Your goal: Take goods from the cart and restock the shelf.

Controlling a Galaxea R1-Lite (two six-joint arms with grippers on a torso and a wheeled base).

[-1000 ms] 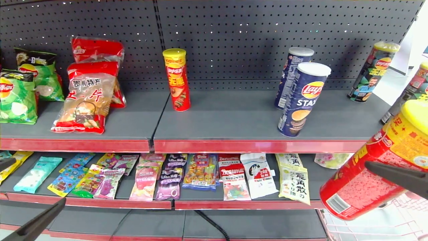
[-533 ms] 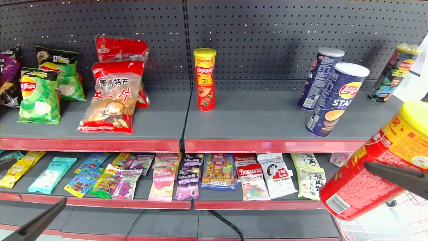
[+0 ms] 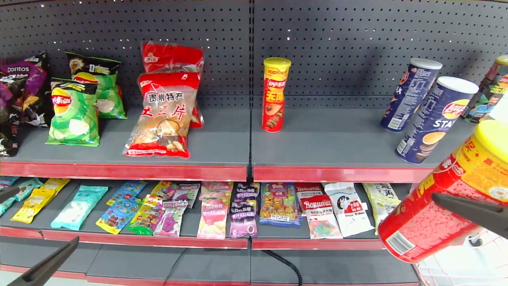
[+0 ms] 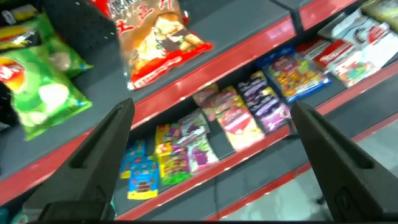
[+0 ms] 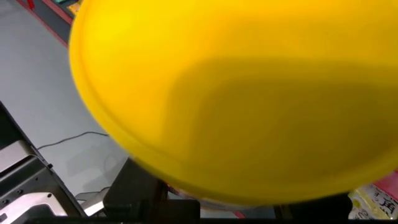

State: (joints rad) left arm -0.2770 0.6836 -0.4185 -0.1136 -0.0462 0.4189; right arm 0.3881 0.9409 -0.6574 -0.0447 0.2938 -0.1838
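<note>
The shelf (image 3: 317, 147) has grey boards with red front edges, and its back panel (image 3: 337, 39) is dark, dotted with peg holes. The small tube (image 3: 274, 97) is red with a yellow lid. Left of it lie red-and-clear bags (image 3: 164, 115), then green bags (image 3: 75, 113) and a purple bag (image 3: 18, 91); right of it, navy tubes (image 3: 432, 119) with white lids. The big tube (image 3: 440, 206) is red, yellow-lidded, between black fingers (image 3: 468, 208).

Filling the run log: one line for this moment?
right gripper: shut on red can | left gripper: open, empty | upper shelf: matching can upright, two blue cans | step: red can not yet shelved
</note>
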